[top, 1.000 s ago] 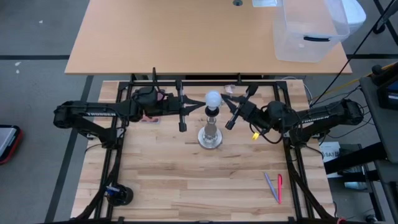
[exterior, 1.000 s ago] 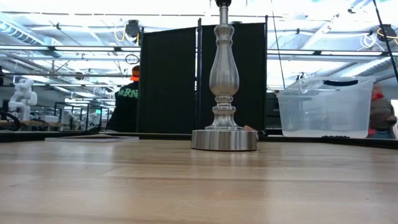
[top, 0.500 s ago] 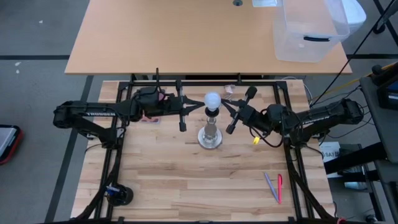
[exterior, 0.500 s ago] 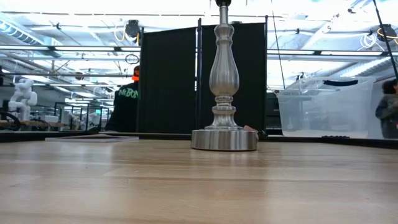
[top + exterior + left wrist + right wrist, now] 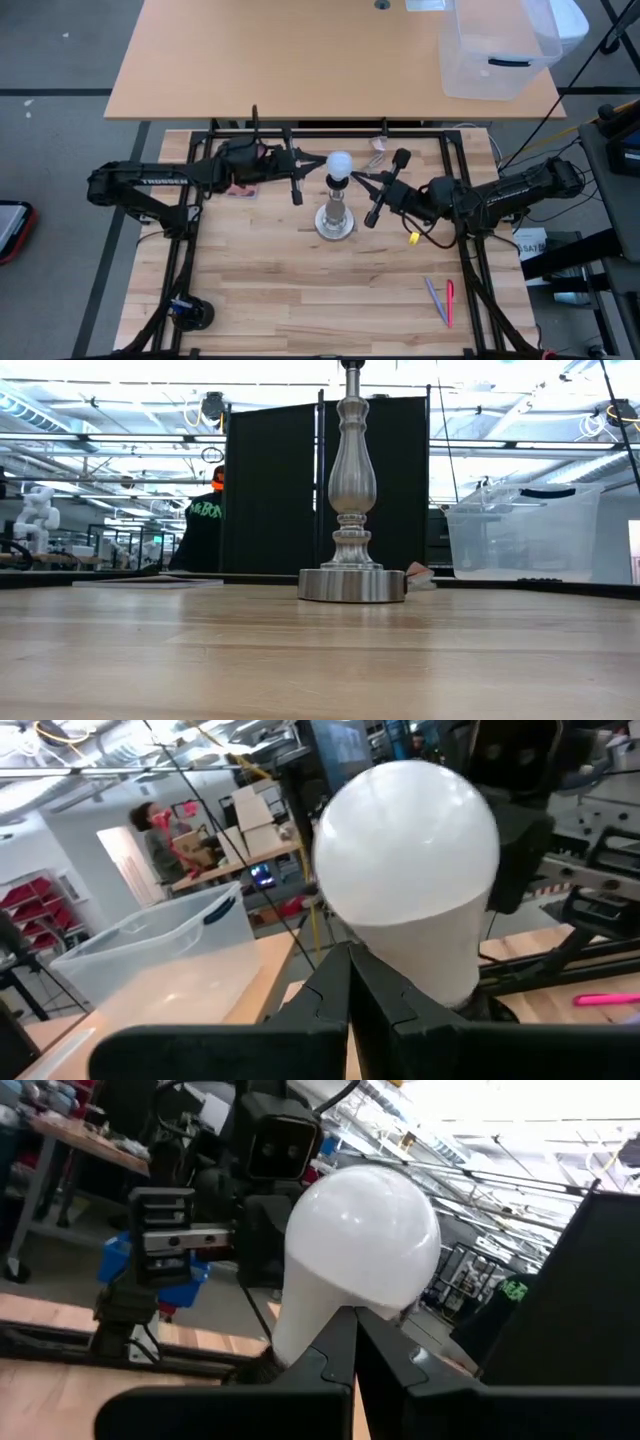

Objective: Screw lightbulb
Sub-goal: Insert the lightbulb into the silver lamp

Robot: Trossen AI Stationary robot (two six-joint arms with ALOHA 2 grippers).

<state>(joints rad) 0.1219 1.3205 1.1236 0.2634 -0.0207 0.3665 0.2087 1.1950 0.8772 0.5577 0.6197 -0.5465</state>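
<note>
The white frosted lightbulb [image 5: 340,163] sits upright in the socket on top of the silver stand [image 5: 335,216]. The stand's round base [image 5: 352,585] rests on the wooden table. My left gripper [image 5: 322,171] is shut and comes level from the table's left, its tips at the bulb's taper. My right gripper [image 5: 357,177] is also shut and comes from the right to the bulb's other side. The low view shows the stand's post [image 5: 347,470], but the bulb is above that picture's top edge. My left gripper touches the lower taper of the bulb [image 5: 400,965] with the tips of its shut fingers [image 5: 350,982], level from the table's left. The bulb stays upright in the socket. My right gripper touches the bulb's taper [image 5: 300,1320] on the opposite side with its shut fingertips [image 5: 352,1342], coming from the right and slanting slightly upward.
A clear plastic bin [image 5: 495,50] stands on the tan table beyond the far edge. Two pens [image 5: 441,300] lie near the right front, and a black round object [image 5: 190,312] sits at the near left corner. A person [image 5: 205,525] stands in the room behind.
My right gripper has swung toward the table's near edge and in against the bulb. The stand with the bulb has slid a little toward the left, staying upright. Both grippers have stayed shut.
</note>
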